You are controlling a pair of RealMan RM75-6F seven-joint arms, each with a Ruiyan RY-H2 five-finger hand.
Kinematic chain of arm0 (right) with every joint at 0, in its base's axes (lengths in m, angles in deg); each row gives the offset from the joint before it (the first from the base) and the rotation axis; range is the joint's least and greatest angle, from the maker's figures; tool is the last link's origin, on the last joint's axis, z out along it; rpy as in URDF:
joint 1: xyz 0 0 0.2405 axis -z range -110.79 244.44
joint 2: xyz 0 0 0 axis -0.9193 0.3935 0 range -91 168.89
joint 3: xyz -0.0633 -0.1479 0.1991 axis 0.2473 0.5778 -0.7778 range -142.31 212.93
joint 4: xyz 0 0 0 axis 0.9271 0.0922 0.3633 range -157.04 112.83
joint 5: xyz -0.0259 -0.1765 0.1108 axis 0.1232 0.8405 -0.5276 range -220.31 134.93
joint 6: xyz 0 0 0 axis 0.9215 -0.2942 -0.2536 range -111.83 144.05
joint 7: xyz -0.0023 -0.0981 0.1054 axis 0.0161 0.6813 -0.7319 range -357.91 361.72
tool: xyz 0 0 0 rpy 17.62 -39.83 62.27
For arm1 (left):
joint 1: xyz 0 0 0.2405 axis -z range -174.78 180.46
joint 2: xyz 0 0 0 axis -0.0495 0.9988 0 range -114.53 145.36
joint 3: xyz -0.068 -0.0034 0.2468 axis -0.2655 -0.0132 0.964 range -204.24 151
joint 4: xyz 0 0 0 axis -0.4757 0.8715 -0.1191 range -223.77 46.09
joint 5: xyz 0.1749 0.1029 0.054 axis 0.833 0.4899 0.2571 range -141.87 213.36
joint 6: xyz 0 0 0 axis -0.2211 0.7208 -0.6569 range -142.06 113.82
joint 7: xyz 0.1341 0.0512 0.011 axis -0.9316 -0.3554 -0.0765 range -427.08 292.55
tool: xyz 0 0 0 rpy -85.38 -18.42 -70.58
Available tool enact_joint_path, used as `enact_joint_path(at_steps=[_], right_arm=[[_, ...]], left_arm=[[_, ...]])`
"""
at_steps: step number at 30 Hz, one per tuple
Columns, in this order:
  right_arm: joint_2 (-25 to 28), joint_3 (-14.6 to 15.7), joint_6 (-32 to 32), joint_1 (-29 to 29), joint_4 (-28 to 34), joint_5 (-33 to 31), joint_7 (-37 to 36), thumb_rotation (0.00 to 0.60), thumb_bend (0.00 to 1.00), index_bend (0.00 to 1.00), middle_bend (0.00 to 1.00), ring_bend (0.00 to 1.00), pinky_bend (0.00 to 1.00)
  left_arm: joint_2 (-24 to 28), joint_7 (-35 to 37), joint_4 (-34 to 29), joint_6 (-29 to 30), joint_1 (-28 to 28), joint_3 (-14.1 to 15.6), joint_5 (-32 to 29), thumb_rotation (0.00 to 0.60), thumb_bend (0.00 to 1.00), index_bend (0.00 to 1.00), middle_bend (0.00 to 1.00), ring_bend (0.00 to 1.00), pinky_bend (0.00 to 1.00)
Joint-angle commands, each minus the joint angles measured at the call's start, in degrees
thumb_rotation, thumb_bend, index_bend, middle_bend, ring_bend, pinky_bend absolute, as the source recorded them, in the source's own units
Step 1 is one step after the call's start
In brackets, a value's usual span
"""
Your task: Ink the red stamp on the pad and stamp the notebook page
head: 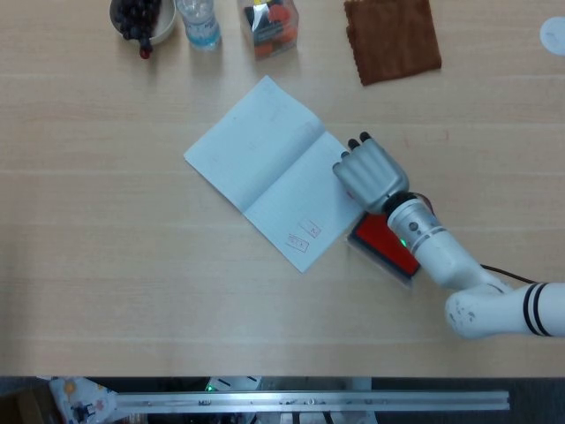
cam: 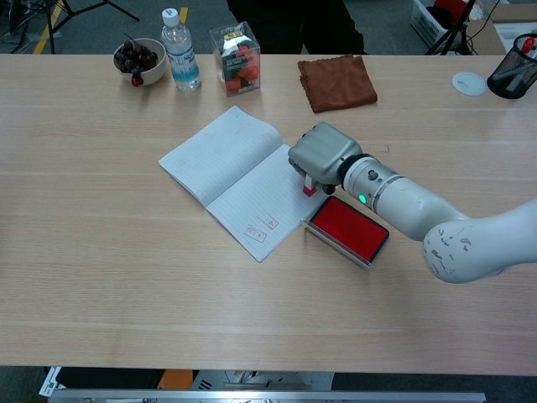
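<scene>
My right hand (cam: 323, 155) (head: 371, 172) grips the red stamp (cam: 310, 188), whose lower end shows just under the fingers, at the right edge of the open notebook (cam: 239, 179) (head: 265, 172). The stamp's base is at or just above the page; contact cannot be told. The red ink pad (cam: 347, 228) (head: 381, 240) lies open right of the notebook, partly under my forearm in the head view. Two small stamped marks (cam: 262, 228) sit near the page's lower corner. My left hand is out of sight in both views.
Along the far edge stand a bowl of dark fruit (cam: 138, 59), a water bottle (cam: 181, 50) and a clear box (cam: 236, 46). A brown cloth (cam: 337, 81) lies behind my hand. A white disc (cam: 468, 82) and a pen cup (cam: 513, 75) sit far right.
</scene>
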State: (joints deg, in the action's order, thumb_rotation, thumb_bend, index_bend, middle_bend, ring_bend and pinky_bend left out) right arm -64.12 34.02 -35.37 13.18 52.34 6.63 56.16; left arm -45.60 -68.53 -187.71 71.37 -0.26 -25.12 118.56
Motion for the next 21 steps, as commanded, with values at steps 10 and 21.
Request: enact_joint_path(at_steps=[10,21], right_arm=[[1.8,-1.1,-0.9,0.8,2.8,1.8,-3.2,0.600,0.33,0.69,0.50,0.31,0.31],[10.1,-1.7,-3.6,2.7,10.6,3.8,-6.2,0.600,0.33,0.69,0.50,0.31,0.31]], left_arm=[[0.2,0.0,-0.3,0.2,0.0,-0.1,0.3,0.600,0.27,0.04,0.04,0.04,0.06],[0.3,-0.5,-0.9,0.2,0.1,0.0,0.7,0.600,0.27,0.04,0.04,0.04,0.06]])
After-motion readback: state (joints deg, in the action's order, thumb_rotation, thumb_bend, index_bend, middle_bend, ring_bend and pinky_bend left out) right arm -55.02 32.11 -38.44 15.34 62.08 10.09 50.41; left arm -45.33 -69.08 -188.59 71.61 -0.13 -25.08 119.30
